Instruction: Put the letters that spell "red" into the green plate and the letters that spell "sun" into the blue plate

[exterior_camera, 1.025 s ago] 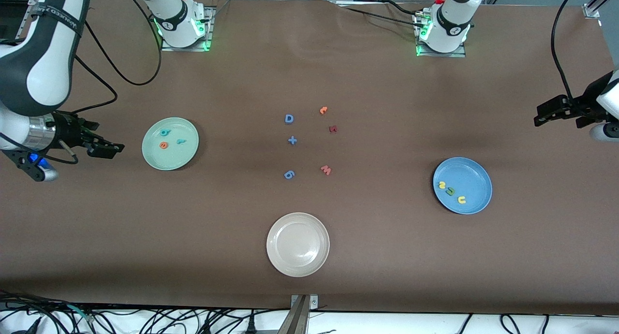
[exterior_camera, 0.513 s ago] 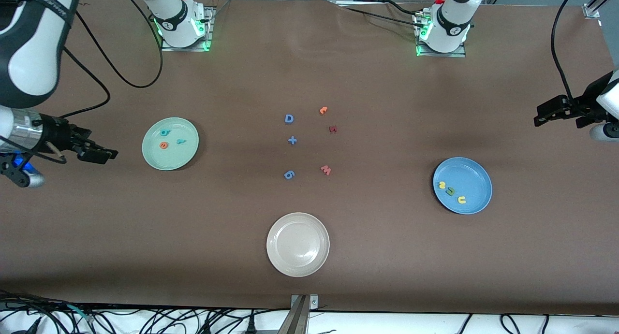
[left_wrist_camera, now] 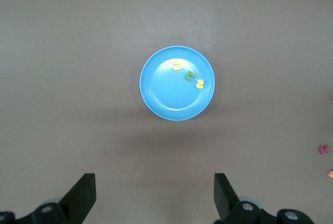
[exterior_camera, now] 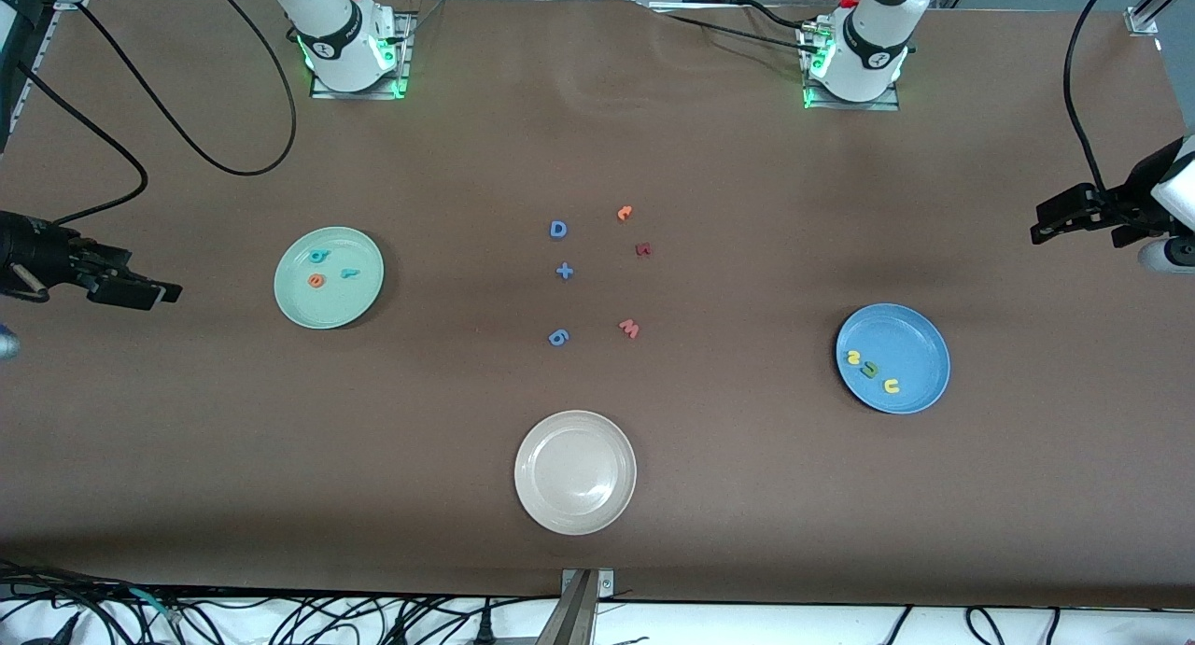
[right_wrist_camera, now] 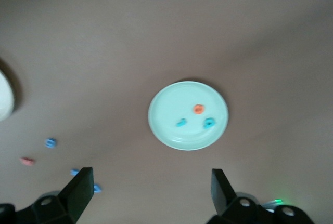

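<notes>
Both our grippers, left [exterior_camera: 1046, 227] and right [exterior_camera: 140, 293], hang spread and empty.
Our brown table [exterior_camera: 747, 496] carries the green plate [exterior_camera: 359, 300], blue plate [exterior_camera: 920, 332] and beige plate [exterior_camera: 575, 472]; cables [exterior_camera: 280, 617] trail along its edge.

Setting: robotics lab bench. Two arm bases [exterior_camera: 353, 48] [exterior_camera: 854, 57] bolted on metal plates along one edge of a table [exterior_camera: 597, 160] covered in plain brown sheet; green status lights glow at each base. Black cables [exterior_camera: 215, 132] run across the table's corners, and more lie tangled along the edge nearest the front camera. Aluminium framing [exterior_camera: 1148, 10] shows at one corner.
</notes>
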